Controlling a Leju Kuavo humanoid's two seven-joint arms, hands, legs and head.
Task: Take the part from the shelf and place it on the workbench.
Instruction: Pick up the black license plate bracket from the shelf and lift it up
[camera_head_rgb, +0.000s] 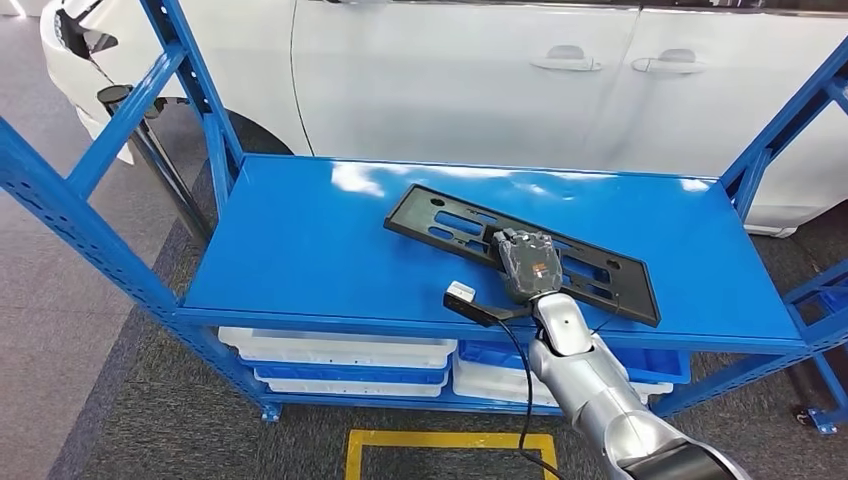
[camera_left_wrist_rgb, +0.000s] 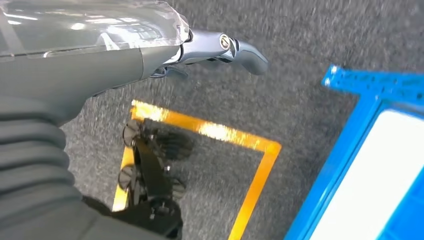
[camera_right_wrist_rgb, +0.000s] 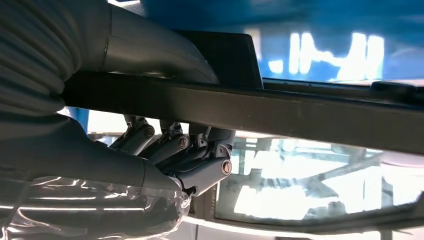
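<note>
Part (camera_head_rgb: 520, 250), a flat black slotted panel, is held up above the blue shelf (camera_head_rgb: 300, 250) top, askew, near the front edge. Right hand (camera_head_rgb: 527, 265) clasps its near rail, thumb (camera_right_wrist_rgb: 150, 50) one side, fingers (camera_right_wrist_rgb: 195, 155) the other: the lift step. Next, likely a carry clear of the shelf. Left hand (camera_left_wrist_rgb: 220, 47) hangs over the floor, holding nothing, fingers apart.
</note>
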